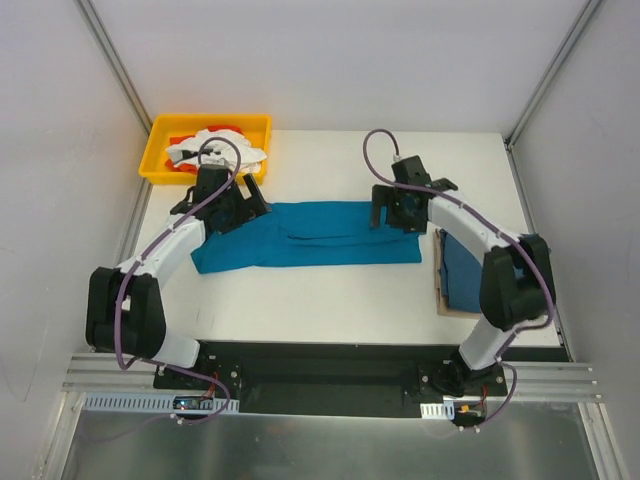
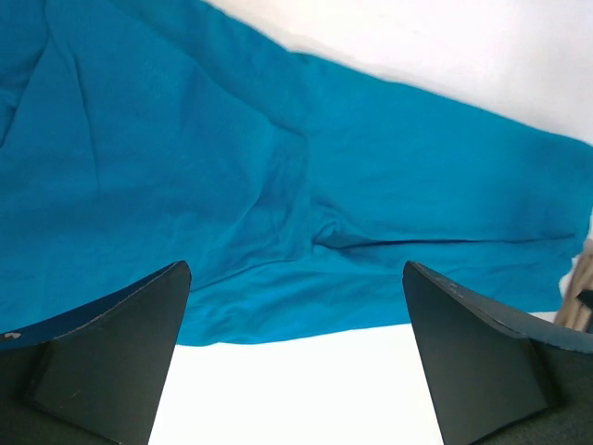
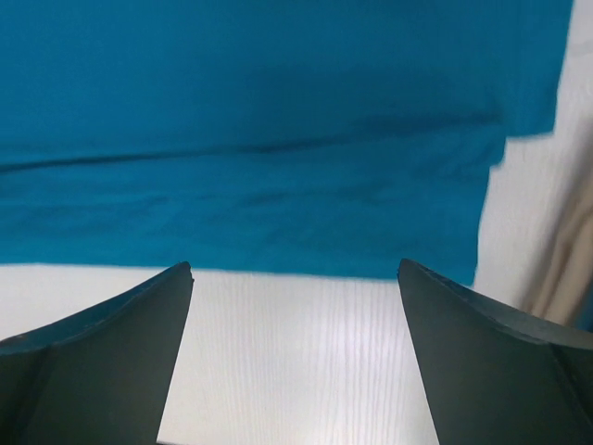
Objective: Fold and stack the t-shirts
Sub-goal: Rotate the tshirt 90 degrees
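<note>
Left jaws and right jaws wide apart, gripping nothing | long teal-blue soft-cloth t-shirt [image 1: 310, 235] lies as a flat strip on white table [image 1: 330, 300], one end beneath each, probably readied for crosswise folding | folded teal shirt stack [image 1: 460, 275] just right of right jaws | left arm [image 1: 165, 250] and right arm [image 1: 470, 225] reach forward, wrists pitched down.

A white table [image 1: 330, 300] enclosed by pale grey walls [image 1: 330, 60], evenly lit.

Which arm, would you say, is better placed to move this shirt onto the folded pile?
Probably the right: the right gripper, open, hovers over the shirt's right end, next to the pile; the left gripper is at the opposite end.
</note>
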Controlling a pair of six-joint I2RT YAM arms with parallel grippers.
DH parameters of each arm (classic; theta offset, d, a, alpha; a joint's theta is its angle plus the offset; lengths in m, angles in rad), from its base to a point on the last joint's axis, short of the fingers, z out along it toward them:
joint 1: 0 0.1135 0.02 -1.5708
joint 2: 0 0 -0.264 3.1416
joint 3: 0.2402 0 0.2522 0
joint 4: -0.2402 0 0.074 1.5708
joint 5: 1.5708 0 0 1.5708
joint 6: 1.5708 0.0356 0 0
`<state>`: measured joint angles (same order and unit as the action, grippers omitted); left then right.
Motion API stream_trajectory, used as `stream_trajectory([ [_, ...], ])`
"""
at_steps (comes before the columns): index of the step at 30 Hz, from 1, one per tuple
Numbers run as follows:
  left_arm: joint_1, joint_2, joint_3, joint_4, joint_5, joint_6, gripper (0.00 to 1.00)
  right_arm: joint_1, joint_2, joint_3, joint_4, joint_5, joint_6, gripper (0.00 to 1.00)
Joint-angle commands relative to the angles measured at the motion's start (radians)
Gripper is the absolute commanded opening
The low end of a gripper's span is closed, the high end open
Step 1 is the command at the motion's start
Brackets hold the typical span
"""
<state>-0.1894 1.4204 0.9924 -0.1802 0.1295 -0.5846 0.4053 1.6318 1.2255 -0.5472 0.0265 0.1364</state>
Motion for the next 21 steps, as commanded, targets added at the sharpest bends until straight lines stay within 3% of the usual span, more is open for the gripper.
stream_trajectory([
  [1, -0.004, 0.098, -0.005, 0.001, 0.012, -0.012, 0.99, -0.002, 0.211, 0.24, -0.011, -0.071, -0.05, 0.97],
  [7, -0.004, 0.312, 0.116, 0.001, 0.027, -0.012, 0.99, -0.01, 0.428, 0.416, -0.049, -0.123, -0.035, 0.97],
  [11, -0.005, 0.409, 0.204, -0.022, 0.116, 0.011, 0.99, -0.011, 0.453, 0.418, -0.063, -0.171, -0.035, 0.97],
  [17, -0.025, 0.404, 0.157, -0.024, 0.125, 0.002, 0.99, -0.01, 0.343, 0.153, 0.01, -0.2, 0.003, 0.97],
  [21, -0.048, 0.4, 0.13, -0.024, 0.133, 0.002, 0.99, 0.006, 0.2, -0.085, 0.125, -0.325, 0.057, 0.97],
])
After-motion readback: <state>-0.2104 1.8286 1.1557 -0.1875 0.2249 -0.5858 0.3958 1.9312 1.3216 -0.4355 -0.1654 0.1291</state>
